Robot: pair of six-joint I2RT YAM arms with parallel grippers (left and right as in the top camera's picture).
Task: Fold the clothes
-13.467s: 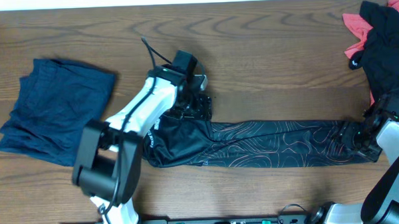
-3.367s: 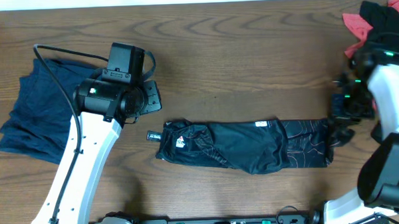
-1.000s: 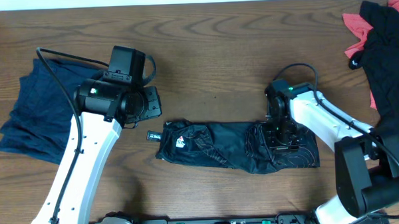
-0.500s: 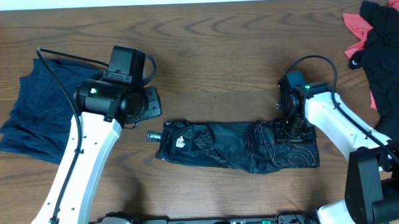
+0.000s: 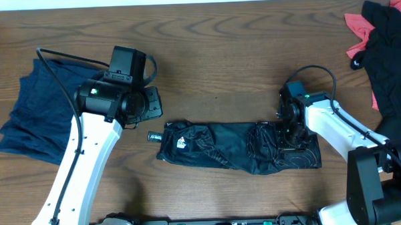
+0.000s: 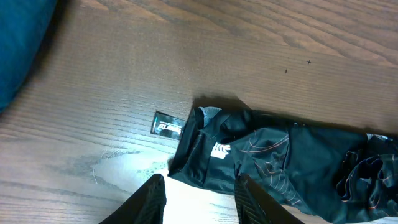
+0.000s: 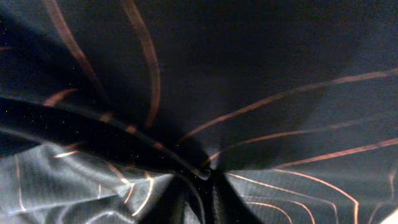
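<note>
Dark wood table (image 5: pixel 252 57) shows open grain along its far edge and between the arms. The folded black jersey (image 5: pixel 215 149) lies centre-front, with the navy garment (image 5: pixel 46 108) at the left edge and the black-and-coral pile (image 5: pixel 385 39) in the far right corner. The left gripper (image 6: pixel 200 190) hovers spread and holding nothing, above the jersey's left end. The right gripper (image 5: pixel 289 131) presses on the jersey's right end; whether its jaws pinch the cloth I cannot tell.
</note>
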